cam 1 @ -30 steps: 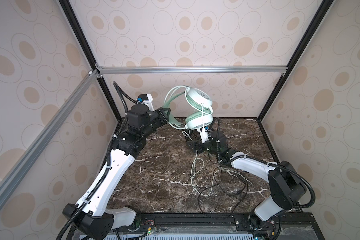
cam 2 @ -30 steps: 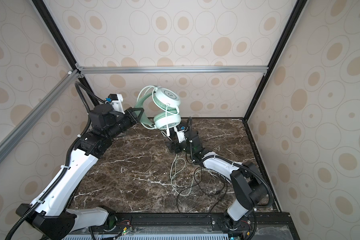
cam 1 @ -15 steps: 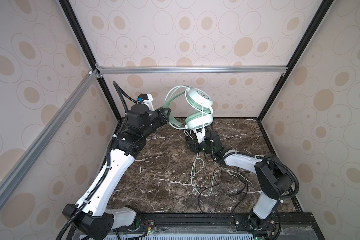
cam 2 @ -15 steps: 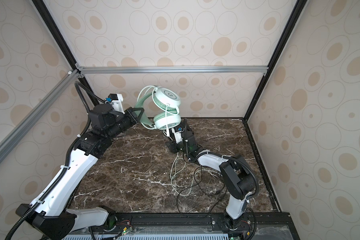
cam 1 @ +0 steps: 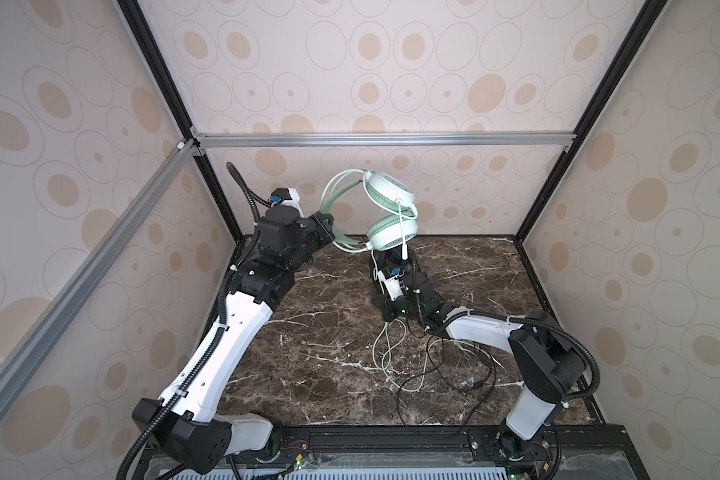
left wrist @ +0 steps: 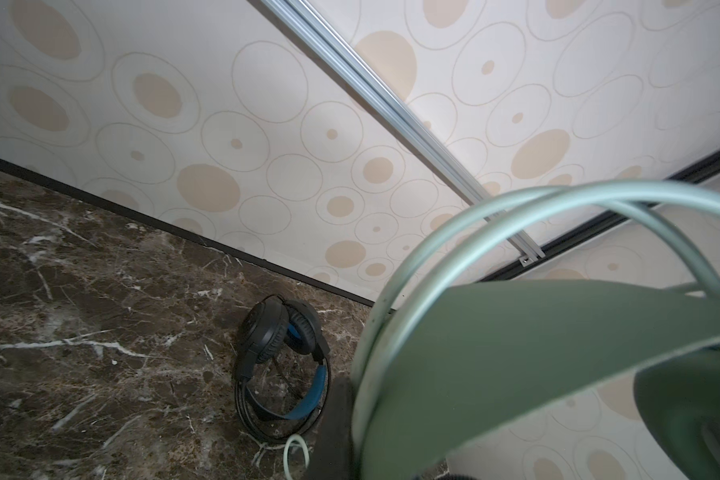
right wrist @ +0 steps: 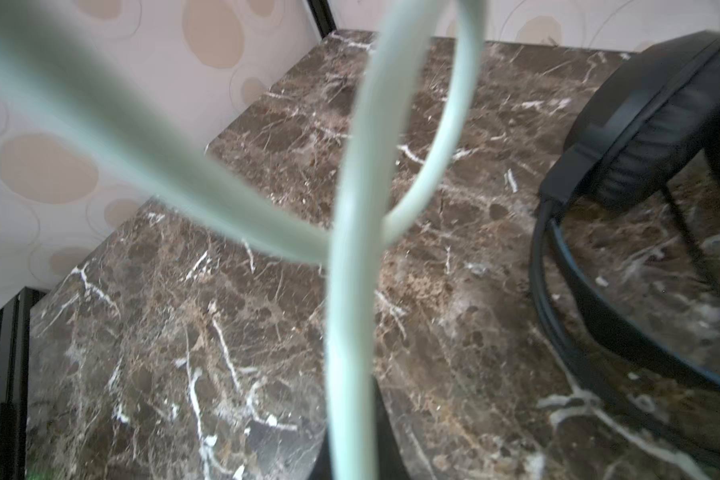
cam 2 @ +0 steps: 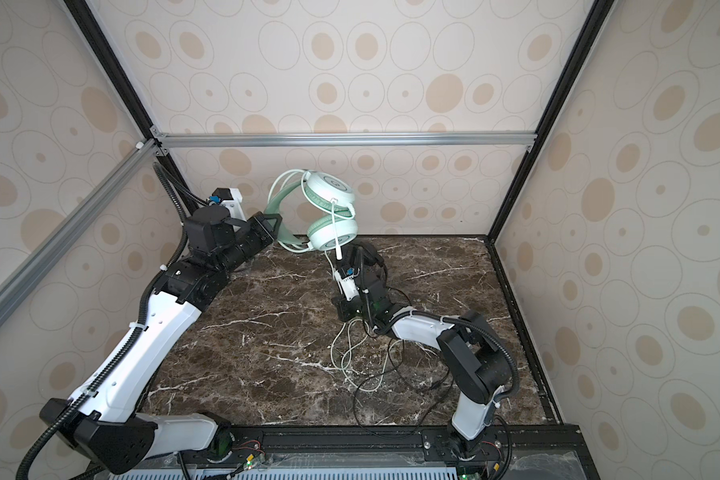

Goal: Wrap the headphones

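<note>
gripping the mint headset (cam 1: 387,193) by its headband in the clenched left claw (cam 1: 328,227), aloft over the back of the tabletop (cam 1: 308,332). pinching its pale cable (right wrist: 350,291) in the right claw (cam 1: 396,258) just under the lower ear cup, upright from claw to cup. probably winding around the cups next. leaving the black headset (left wrist: 283,353) on the tabletop nearby.

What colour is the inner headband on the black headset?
Blue inner headband, clearest in the left wrist view.
</note>
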